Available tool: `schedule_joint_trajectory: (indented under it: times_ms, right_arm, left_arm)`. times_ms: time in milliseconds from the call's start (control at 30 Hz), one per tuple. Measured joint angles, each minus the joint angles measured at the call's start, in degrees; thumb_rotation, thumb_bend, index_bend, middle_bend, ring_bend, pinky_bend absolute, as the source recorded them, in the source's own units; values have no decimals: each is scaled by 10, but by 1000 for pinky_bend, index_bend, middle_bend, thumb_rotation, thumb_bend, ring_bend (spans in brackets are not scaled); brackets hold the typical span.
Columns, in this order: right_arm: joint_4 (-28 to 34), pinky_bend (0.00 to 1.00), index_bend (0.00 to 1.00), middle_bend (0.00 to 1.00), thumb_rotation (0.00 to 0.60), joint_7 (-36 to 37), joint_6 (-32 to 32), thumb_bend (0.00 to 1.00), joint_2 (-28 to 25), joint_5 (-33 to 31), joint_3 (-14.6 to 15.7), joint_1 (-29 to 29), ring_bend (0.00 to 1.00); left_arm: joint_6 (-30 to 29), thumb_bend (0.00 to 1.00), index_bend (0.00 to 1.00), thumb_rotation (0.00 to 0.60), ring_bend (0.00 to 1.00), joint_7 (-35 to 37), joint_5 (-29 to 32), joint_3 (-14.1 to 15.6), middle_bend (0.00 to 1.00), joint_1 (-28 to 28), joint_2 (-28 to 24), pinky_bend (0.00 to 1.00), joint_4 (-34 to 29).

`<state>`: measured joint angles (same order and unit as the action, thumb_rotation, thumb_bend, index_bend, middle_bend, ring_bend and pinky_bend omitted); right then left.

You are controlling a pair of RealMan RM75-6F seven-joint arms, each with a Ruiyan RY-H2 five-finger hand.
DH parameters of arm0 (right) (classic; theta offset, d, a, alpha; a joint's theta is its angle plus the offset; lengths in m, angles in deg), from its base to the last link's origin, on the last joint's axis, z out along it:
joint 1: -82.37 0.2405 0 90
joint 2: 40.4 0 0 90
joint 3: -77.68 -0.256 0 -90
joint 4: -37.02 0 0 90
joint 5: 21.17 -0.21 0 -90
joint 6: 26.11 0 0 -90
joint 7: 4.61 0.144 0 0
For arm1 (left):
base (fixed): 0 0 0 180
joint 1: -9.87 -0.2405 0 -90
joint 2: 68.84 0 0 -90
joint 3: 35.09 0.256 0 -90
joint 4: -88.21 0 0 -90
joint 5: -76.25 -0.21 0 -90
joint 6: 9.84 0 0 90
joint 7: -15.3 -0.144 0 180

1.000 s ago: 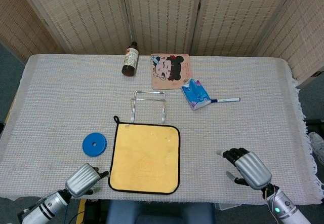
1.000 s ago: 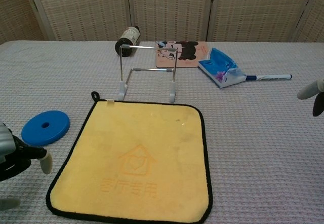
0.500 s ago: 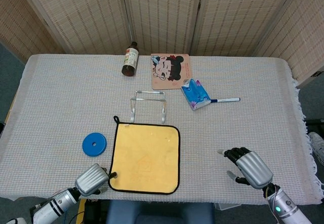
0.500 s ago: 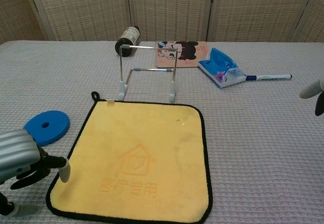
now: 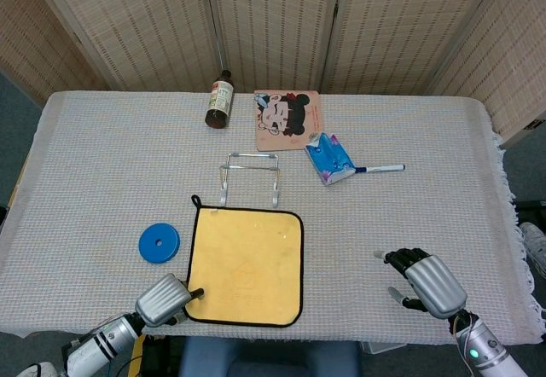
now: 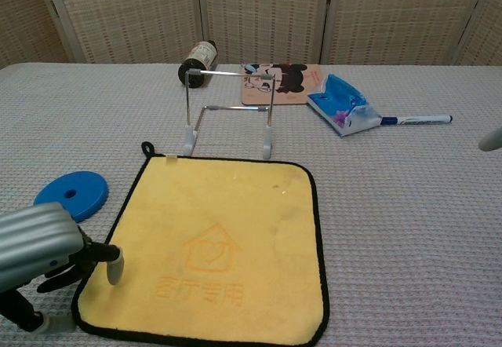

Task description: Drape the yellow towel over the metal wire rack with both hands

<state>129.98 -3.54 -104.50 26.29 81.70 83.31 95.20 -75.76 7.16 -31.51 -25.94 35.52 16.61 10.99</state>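
Left robot hand at the towel's near corner, nothing lifted yet.

Your yellow towel lies flat on the desk, just in front of the wire rack. Your left robot hand reaches its near left edge, fingertip touching the hem, fingers apart, holding nothing. Your right robot hand hovers well apart, fingers spread and empty. The cloth looks soft, light and floppy; pinch two corners on one edge, so it hangs evenly over the top bar.
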Motion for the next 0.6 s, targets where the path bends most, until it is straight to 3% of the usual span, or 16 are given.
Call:
schedule_joint_trajectory:
  times_ms: [433, 600]
  right_arm:
    - [-19, 386, 191, 365, 600, 20, -19, 326, 1, -5, 2, -10, 360]
    - [-22, 386, 191, 365, 600, 24, -18, 325, 3, -1, 1, -6, 363]
  left_arm:
    - [5, 228, 517, 600, 755, -4, 14, -3, 890, 14, 10, 928, -12]
    - [5, 327, 546, 600, 763, 4, 19, -2, 898, 16, 12, 932, -11]
